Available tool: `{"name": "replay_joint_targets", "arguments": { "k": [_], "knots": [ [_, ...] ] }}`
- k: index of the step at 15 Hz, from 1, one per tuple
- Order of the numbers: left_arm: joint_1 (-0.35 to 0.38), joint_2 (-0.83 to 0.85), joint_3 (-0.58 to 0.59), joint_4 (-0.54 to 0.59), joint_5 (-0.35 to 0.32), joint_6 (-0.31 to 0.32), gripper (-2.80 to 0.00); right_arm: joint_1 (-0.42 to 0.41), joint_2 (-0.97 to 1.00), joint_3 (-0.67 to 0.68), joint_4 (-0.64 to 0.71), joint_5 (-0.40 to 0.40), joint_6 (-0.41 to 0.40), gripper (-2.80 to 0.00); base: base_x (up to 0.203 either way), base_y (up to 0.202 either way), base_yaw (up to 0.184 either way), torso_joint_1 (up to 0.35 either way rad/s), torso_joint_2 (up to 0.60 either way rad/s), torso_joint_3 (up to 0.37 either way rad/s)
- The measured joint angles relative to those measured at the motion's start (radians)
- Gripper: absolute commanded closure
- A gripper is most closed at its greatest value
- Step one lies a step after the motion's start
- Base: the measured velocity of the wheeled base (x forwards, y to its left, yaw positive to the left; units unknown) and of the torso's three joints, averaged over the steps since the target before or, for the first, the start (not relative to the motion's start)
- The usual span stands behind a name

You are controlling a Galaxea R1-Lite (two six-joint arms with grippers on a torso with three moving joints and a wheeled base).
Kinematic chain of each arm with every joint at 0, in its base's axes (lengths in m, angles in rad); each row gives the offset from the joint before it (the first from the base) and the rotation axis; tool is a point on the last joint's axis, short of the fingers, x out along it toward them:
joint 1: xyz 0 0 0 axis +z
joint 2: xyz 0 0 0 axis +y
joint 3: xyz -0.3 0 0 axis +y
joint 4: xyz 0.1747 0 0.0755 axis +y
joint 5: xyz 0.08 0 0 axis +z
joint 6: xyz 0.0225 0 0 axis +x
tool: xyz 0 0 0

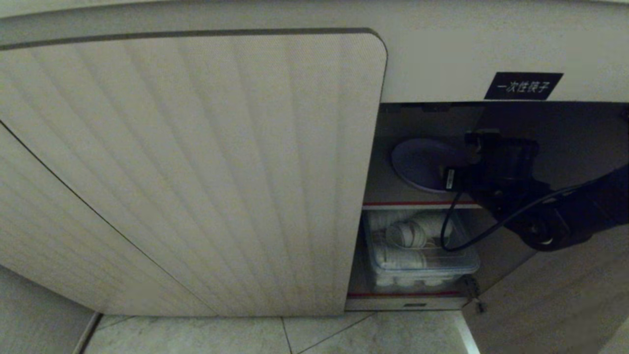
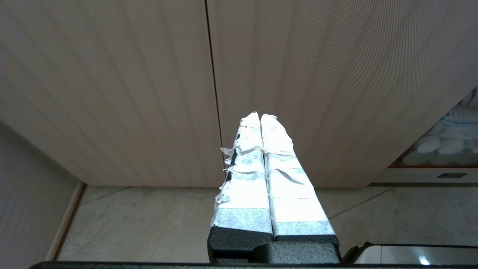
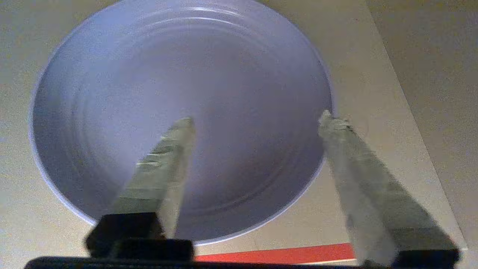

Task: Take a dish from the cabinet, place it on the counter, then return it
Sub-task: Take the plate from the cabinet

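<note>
Head view: I am looking at the cabinet (image 1: pixel 196 172) with its ribbed door (image 1: pixel 186 167) standing beside the open bay under a black label (image 1: pixel 523 85). The plate (image 1: pixel 420 164) is lying flat on the upper shelf (image 1: pixel 388 189), near its red-lined front edge. My right gripper (image 1: pixel 471 162) is reaching into the bay over the plate's near side. On the lower shelf a clear bin (image 1: pixel 417 265) is holding white cups (image 1: pixel 405 235).

Left wrist view: my left gripper (image 2: pixel 260 118) is hanging in front of the ribbed doors above the tiled floor (image 2: pixel 149 224), its taped fingers (image 2: pixel 246 179) pressing together on nothing.

Right wrist view: my right gripper's fingers (image 3: pixel 164 168) are standing wide apart, one over the plate's bowl, the other at its rim, gripping nothing. The plate is sitting just behind the shelf's red strip (image 3: pixel 283 254).
</note>
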Motion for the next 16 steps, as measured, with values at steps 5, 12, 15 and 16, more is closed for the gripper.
{"name": "replay_joint_targets", "arguments": {
  "k": [5, 12, 15, 16],
  "knots": [
    [0.0, 0.0, 0.0, 0.0, 0.0, 0.0, 0.0, 0.0, 0.003, 0.0, -0.011, 0.0, 0.001, -2.8, 0.0, 0.0, 0.0, 0.0, 0.0, 0.0],
    [0.0, 0.0, 0.0, 0.0, 0.0, 0.0, 0.0, 0.0, 0.018, -0.026, -0.043, -0.004, -0.002, -2.8, 0.0, 0.0, 0.0, 0.0, 0.0, 0.0],
    [0.0, 0.0, 0.0, 0.0, 0.0, 0.0, 0.0, 0.0, 0.028, -0.045, -0.041, -0.054, -0.001, -2.8, 0.0, 0.0, 0.0, 0.0, 0.0, 0.0],
    [0.0, 0.0, 0.0, 0.0, 0.0, 0.0, 0.0, 0.0, 0.03, -0.047, -0.041, -0.056, -0.001, -2.8, 0.0, 0.0, 0.0, 0.0, 0.0, 0.0]
  ]
}}
